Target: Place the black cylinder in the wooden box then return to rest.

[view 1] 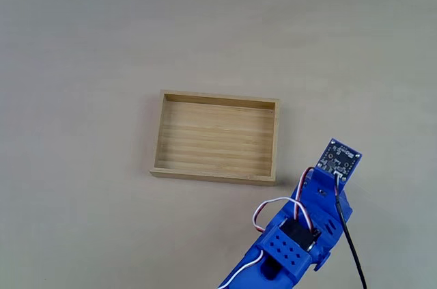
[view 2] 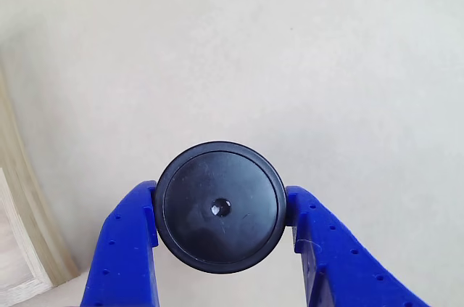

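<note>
In the other view, the blue plastic two-finger hand [view 2: 220, 231] is closed on the small black cylinder [view 2: 220, 207], its two fingers [view 2: 123, 249] pressing against the cylinder's left and right sides. The cylinder's flat round top faces the camera, smooth and faintly scuffed, with a raised rim and a small central dimple. It is held above the pale, matte tabletop [view 2: 290, 53]. At the left edge of this view a corner of the shallow rectangular light-wood box [view 2: 22, 249] shows, beside the hand and not beneath it.

In the fixed view the box [view 1: 217, 101] lies near the middle of the tabletop [view 1: 102, 43], its low walls framing a floor of striped grain, and nothing lies in it. The blue arm [view 1: 300, 241] reaches in from the near right edge, carrying a small blue circuit board [view 1: 340, 158] at its far end, with red, white and black wires looping over a black servo. The arm stands just right of the box's near right corner, outside its walls.
</note>
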### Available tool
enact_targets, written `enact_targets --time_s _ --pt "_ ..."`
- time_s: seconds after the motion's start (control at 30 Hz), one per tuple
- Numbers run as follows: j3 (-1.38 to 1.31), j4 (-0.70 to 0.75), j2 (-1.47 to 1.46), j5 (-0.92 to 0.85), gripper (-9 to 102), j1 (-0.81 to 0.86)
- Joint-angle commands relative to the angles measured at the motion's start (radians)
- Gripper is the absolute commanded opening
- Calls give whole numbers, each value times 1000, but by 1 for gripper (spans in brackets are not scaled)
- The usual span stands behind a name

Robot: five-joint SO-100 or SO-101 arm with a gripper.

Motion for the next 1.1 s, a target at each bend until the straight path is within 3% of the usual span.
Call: enact_targets --time_s 0.0,0.33,1.07 --pt "-198 124 -138 -40 17 -25" --pt "-331 298 -224 -75 17 -109" --pt "-225 247 -287 -109 17 -535"
